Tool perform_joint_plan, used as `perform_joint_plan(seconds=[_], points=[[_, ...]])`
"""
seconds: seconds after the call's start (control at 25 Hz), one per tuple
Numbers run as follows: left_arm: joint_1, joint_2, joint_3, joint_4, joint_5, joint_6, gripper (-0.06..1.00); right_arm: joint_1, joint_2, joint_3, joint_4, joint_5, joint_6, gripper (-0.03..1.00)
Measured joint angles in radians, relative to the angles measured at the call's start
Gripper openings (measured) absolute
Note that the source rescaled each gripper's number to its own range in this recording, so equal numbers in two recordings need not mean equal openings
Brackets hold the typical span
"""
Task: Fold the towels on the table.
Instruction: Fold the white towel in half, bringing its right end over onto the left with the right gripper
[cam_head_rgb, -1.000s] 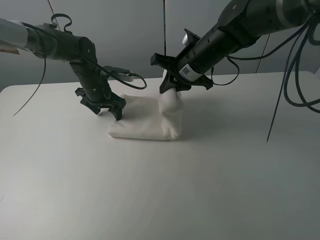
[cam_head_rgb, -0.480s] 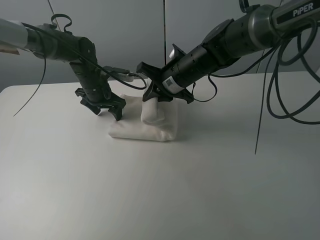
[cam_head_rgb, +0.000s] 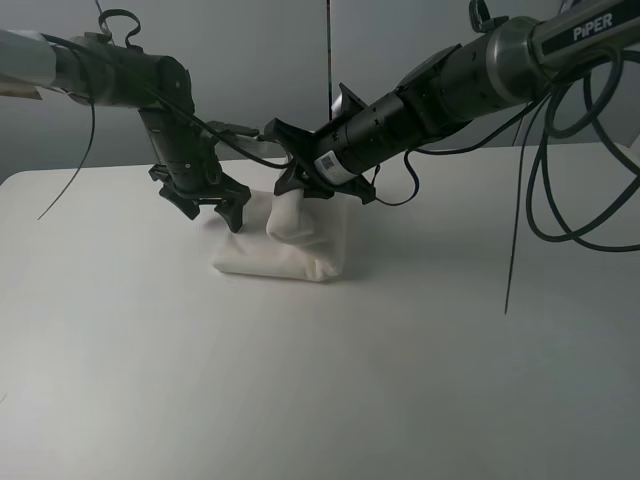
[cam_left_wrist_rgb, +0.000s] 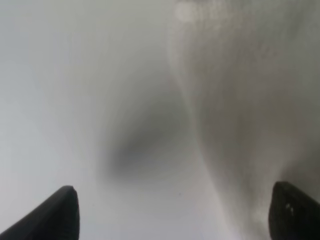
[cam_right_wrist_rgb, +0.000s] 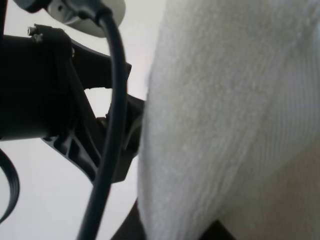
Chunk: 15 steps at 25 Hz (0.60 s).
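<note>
The white towel (cam_head_rgb: 300, 250) lies bunched in a thick fold on the white table (cam_head_rgb: 330, 390). My right gripper (cam_head_rgb: 289, 193) reaches across the middle and is shut on a raised flap of the towel, held above the towel's left part. That flap fills the right wrist view (cam_right_wrist_rgb: 225, 100). My left gripper (cam_head_rgb: 214, 215) is open and empty, just off the towel's back left edge, close to the right gripper. In the left wrist view its fingertips (cam_left_wrist_rgb: 65, 212) stand wide apart over the table, with the blurred towel (cam_left_wrist_rgb: 240, 100) beside them.
Black cables (cam_head_rgb: 520, 200) hang from the right arm over the table's right side. The left arm's gripper and cable (cam_right_wrist_rgb: 107, 115) show very close in the right wrist view. The table's back edge (cam_head_rgb: 80, 172) runs behind both arms.
My right gripper has carried the towel's flap leftward across the towel toward the left gripper. My left gripper has shifted slightly back and up and stays open.
</note>
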<state>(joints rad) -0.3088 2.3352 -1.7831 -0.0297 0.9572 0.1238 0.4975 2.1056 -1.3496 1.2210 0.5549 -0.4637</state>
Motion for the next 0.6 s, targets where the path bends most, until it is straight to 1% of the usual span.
perform_joint_plan(seconds=[0.24,0.28,0.32,0.4,0.48,0.52,0.56,0.6], points=[[0.0,0.004,-0.101,0.0,0.069,0.006,0.98,0.0,0.0,0.0,0.016,-0.02,-0.01,0.01],[0.0,0.004,-0.108,0.0,0.073,0.006,0.98,0.0,0.0,0.0,0.025,-0.022,-0.029,0.02],[0.0,0.004,-0.113,0.0,0.077,0.006,0.98,0.0,0.0,0.0,0.039,-0.024,-0.056,0.07],[0.0,0.004,-0.115,0.0,0.081,0.006,0.98,0.0,0.0,0.0,0.093,-0.026,-0.141,0.3],[0.0,0.004,-0.115,-0.002,0.086,0.01,0.98,0.004,0.0,0.0,0.158,-0.027,-0.203,0.67],[0.0,0.004,-0.115,-0.002,0.089,0.012,0.98,0.006,0.0,0.0,0.186,-0.032,-0.228,0.82],[0.002,0.004,-0.115,-0.002,0.093,0.014,0.98,0.01,0.0,0.0,0.208,-0.036,-0.243,0.92],[0.002,0.004,-0.116,-0.002,0.095,0.016,0.98,0.012,0.0,0.0,0.22,-0.039,-0.255,0.96]])
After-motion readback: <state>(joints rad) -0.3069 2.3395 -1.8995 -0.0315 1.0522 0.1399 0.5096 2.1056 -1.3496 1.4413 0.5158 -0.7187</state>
